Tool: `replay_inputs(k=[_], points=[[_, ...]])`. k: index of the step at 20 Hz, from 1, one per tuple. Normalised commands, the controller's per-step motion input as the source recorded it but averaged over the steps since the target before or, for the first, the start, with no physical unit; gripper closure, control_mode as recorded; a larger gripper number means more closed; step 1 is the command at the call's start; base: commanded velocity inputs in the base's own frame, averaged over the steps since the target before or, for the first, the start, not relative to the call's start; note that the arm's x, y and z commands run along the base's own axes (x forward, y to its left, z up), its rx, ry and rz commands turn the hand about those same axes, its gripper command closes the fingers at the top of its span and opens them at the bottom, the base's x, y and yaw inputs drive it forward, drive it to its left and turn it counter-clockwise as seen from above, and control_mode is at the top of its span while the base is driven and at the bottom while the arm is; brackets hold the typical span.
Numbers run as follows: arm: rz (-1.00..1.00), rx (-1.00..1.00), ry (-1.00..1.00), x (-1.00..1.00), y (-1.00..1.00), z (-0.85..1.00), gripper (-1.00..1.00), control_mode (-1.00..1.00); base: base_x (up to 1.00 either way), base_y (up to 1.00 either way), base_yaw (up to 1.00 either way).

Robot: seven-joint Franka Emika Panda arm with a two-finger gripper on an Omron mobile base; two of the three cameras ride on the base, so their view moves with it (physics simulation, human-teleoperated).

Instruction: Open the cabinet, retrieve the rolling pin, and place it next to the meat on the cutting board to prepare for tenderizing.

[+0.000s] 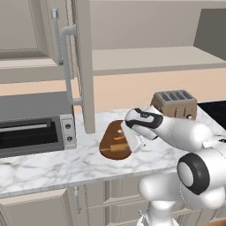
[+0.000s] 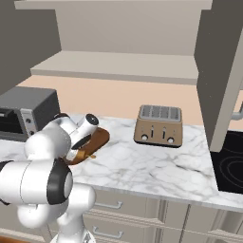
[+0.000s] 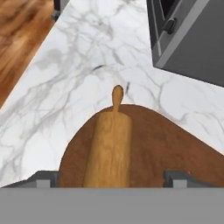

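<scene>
**One rolling pin on one cutting board, jaws spread**

We count one rolling pin (image 3: 109, 146), lying flat on the single dark oval cutting board (image 3: 162, 144), its knob end reaching just past the board's rim over the marble counter (image 3: 83, 57). In the hand view our gripper (image 3: 111, 178) hovers right above it, the two fingertips (image 3: 43, 178) standing wide apart on either side of the pin, not touching it. From the left base view we see one small orange piece of meat (image 1: 117, 137) on the board beside the pin. One four-slot toaster (image 2: 159, 126) stands well apart to the right, one toaster oven (image 1: 31, 132) to the left. The cabinet (image 1: 84, 66) hangs open above, two doors swung outward.
</scene>
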Motion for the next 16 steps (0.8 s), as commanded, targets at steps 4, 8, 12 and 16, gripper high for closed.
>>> replay_inputs(k=[4, 8, 12, 16], points=[[-0.02, 0.00, -0.03, -0.14, 0.00, 0.35, -1.00, -1.00, 0.00, 0.00, 0.00], [-0.04, 0.00, 0.00, -0.21, -0.01, 0.44, -1.00, -1.00, 0.00, 0.00, 0.00], [-0.05, 0.00, 0.00, -0.25, -0.03, 0.50, -1.00, -1.00, 0.00, 0.00, 0.00], [-0.07, 0.02, 0.00, -0.44, -0.05, 0.45, -1.00, -1.00, 0.00, 0.00, 0.00]])
